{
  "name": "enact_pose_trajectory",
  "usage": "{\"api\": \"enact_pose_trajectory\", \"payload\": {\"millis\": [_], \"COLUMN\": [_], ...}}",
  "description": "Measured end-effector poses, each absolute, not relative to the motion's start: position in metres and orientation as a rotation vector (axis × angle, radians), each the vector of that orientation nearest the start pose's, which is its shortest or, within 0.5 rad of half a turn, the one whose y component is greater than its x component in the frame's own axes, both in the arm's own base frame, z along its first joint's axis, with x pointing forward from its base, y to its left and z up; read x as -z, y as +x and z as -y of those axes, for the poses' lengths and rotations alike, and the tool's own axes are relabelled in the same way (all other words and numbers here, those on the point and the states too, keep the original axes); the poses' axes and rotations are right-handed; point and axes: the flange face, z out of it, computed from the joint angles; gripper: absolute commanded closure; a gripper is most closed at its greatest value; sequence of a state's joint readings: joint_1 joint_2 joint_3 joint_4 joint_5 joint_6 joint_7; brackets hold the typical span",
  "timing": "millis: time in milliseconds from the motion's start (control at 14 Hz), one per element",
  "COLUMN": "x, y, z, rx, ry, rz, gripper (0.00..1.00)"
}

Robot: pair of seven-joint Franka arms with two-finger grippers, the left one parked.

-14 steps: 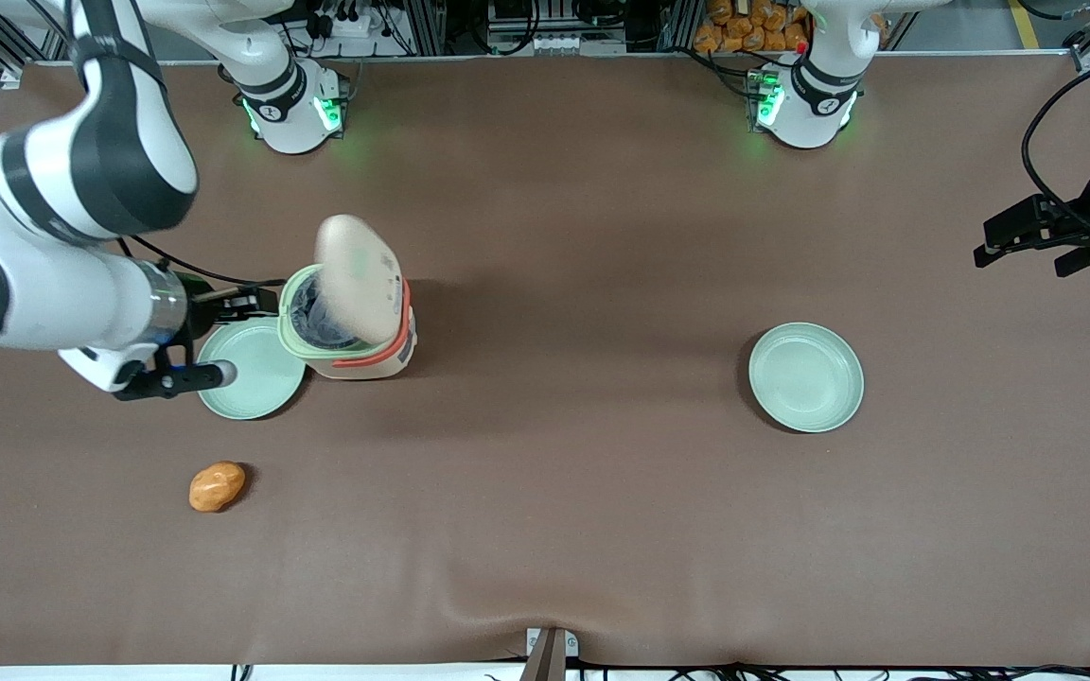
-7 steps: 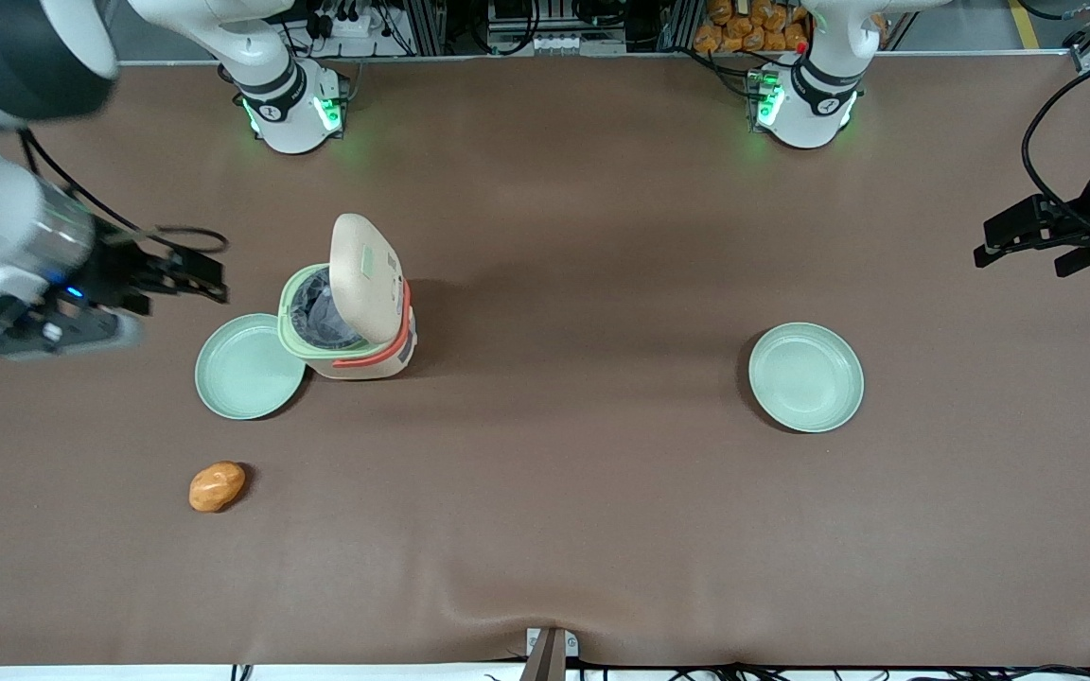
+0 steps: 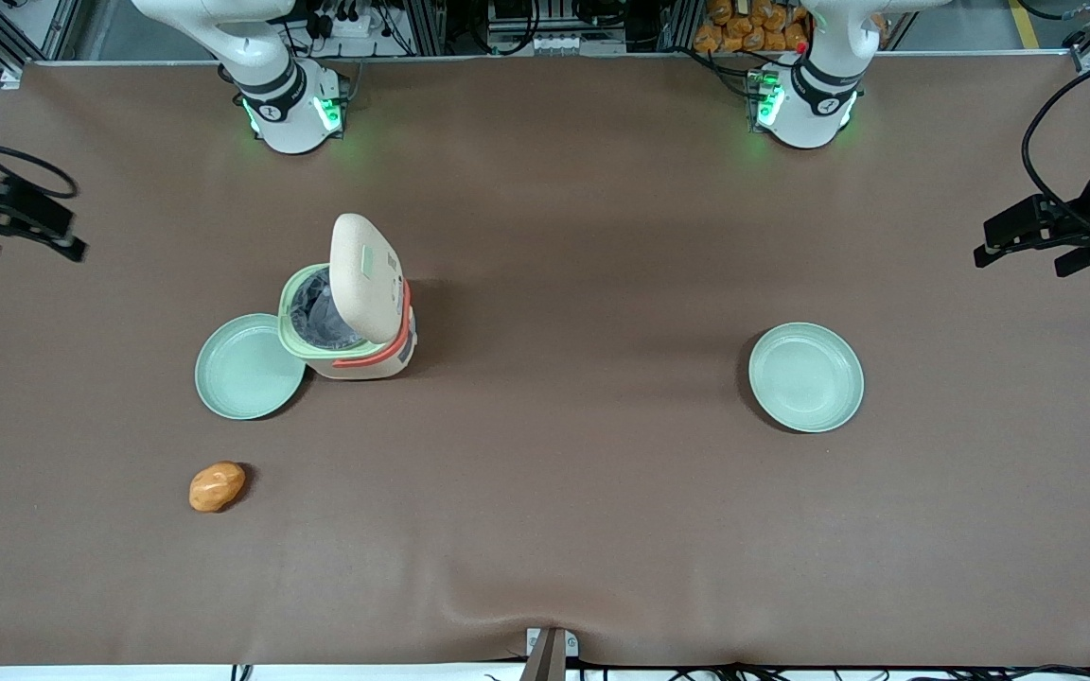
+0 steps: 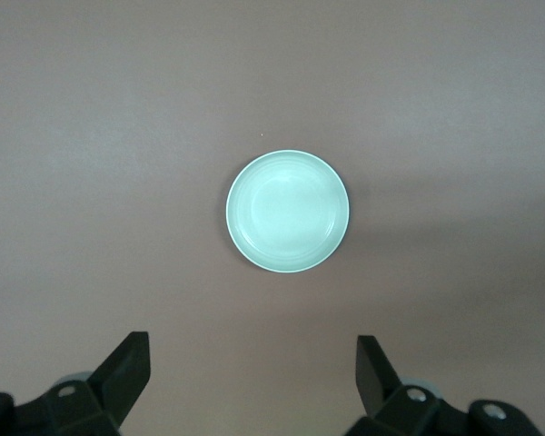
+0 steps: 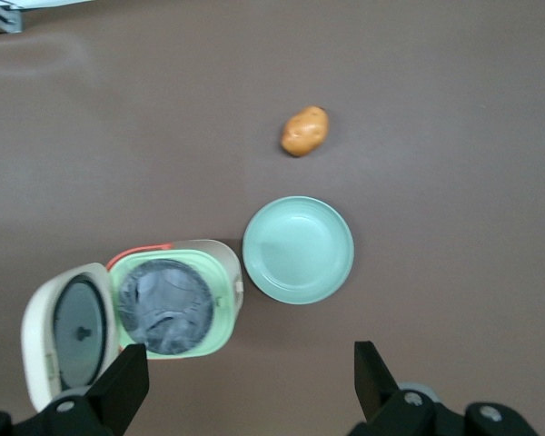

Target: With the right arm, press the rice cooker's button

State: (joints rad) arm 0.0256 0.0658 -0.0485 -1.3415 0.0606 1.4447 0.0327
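The rice cooker (image 3: 348,322) stands on the brown table (image 3: 564,511), about midway between the edge by the front camera and the edge by the arm bases, and toward the working arm's end. Its cream lid (image 3: 365,277) is flipped up, so the grey pot (image 3: 320,317) inside shows. The orange band (image 3: 384,352) wraps the side nearest the front camera. The small green button (image 3: 378,260) shows as a pale patch on the raised lid.

A mint-green plate (image 3: 249,367) lies just beside the cooker, on the side toward the working arm's end. An orange potato-like lump (image 3: 217,486) lies nearer the front camera's edge than that plate, well apart from it. A second green plate (image 3: 805,376) lies toward the parked arm's end.

The gripper (image 3: 6,222) of the right arm hangs at the table's end edge, well apart from the cooker. In the wrist view its two black fingers (image 5: 127,386) stand wide apart with nothing between them, and it looks down on the cooker, plate and lump.
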Motion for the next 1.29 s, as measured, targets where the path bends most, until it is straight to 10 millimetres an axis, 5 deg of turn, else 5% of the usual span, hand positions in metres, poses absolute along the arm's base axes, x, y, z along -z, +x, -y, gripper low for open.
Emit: {"api": "enact_pose_trajectory", "payload": {"millis": [286, 1286], "x": [-0.668, -0.667], "y": [0.558, 0.555], "z": [0.043, 0.027], "rx": [-0.005, -0.031], "ry": [-3.089, -3.133], "rz": [-0.086, -0.034], "gripper": [0.0, 0.0]}}
